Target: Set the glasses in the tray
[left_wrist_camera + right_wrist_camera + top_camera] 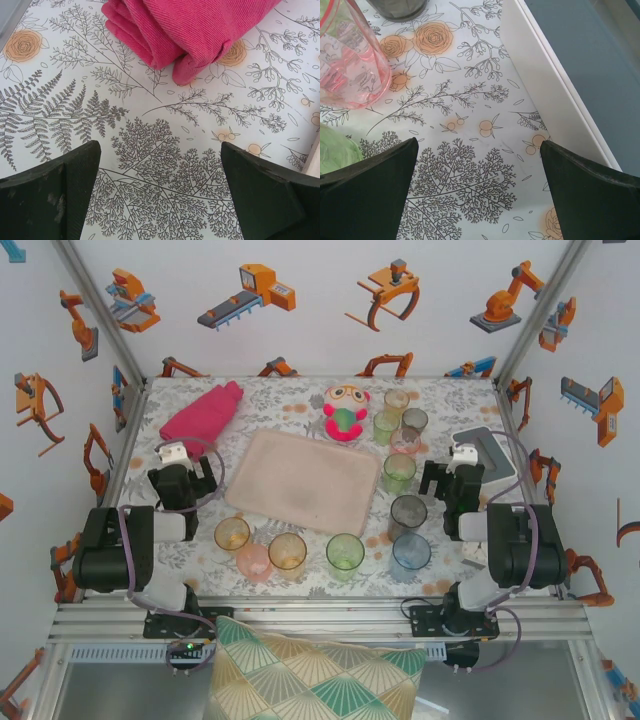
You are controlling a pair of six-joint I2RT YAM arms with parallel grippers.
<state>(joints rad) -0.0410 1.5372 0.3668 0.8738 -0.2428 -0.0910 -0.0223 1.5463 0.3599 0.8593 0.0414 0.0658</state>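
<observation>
Right gripper (477,144): jaws spread wide, nothing held. Left gripper (160,146): likewise, facing the magenta cloth (200,30). Green glass (399,472) stands upright just left of the right gripper, between it and the empty tray (300,483); right arm nearer, likely first pick.

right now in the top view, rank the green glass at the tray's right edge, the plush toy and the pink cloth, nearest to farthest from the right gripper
1. green glass: just left of the right gripper, beside the tray.
2. plush toy: farther back and left, past the tray's far right corner.
3. pink cloth: far left, across the tray.
</observation>
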